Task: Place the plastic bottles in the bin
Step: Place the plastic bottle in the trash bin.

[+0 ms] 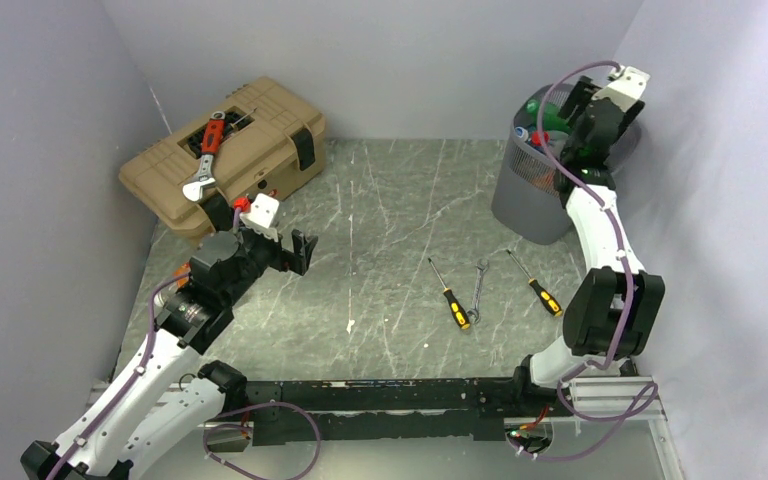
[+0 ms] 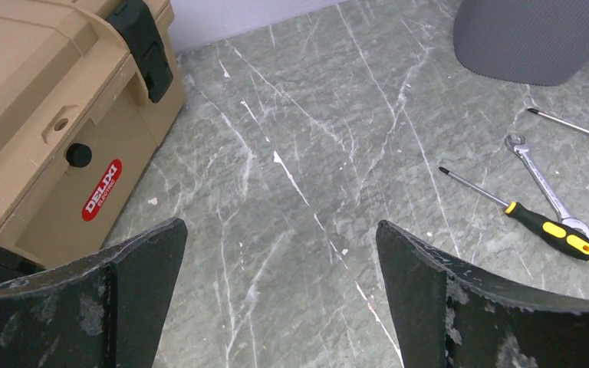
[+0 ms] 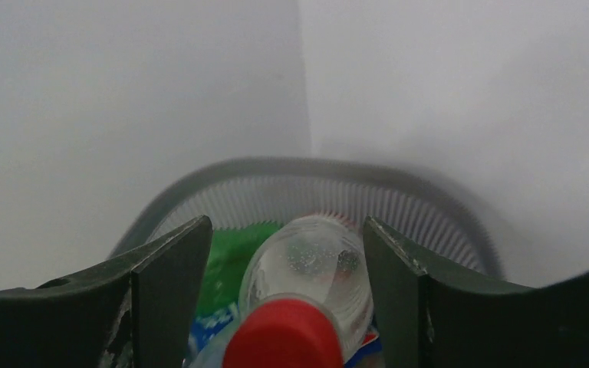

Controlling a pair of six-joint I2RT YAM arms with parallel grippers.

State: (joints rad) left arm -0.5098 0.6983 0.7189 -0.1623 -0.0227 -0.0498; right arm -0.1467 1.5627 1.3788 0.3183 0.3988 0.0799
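Grey marbled worktop [image 1: 380, 215] carries a tan toolbox [image 1: 250, 125] at ten o'clock and the mesh bin [image 1: 522, 205] at two o'clock. At four o'clock, side by side, lie one screwdriver [image 1: 450, 297], a wrench [image 1: 478, 290] and a second screwdriver [image 1: 538, 287].

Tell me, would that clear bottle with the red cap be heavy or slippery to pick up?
Probably light: the clear bottle looks see-through and empty. Its smooth round wall could slip in a grip, or roll if laid on its side. It seems to be thin plastic, so it would likely dent under a firm squeeze.
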